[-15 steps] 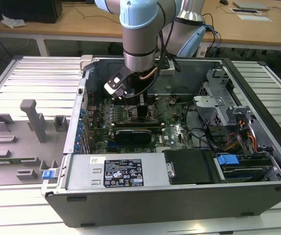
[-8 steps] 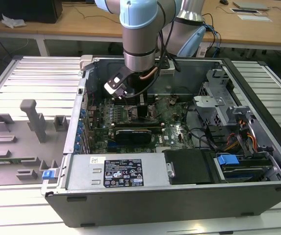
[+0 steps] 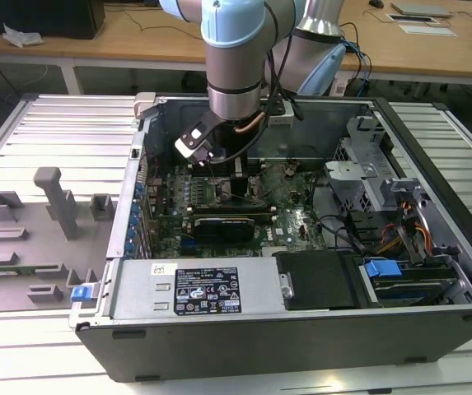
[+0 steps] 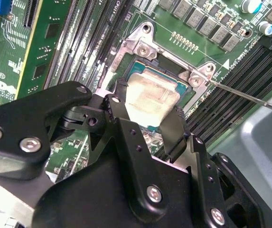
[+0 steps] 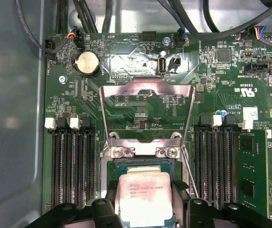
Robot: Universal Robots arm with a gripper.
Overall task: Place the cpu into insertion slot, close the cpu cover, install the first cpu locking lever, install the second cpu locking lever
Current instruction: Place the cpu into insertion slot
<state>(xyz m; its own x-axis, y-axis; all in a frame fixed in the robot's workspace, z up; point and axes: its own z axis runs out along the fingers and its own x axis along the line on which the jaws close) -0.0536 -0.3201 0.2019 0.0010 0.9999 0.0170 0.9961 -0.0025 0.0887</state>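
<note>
While tool [image 5: 145, 191] grips cpu [image 5: 144, 199], above insertion slot [image 5: 114, 170]

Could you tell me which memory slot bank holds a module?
The bank away from the grey case wall: a green module stands at its outer edge; the other bank is empty.

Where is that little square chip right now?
In the first wrist view, the cpu is held by the gripper at the insertion slot, next to the flipped-open cpu cover.
</note>
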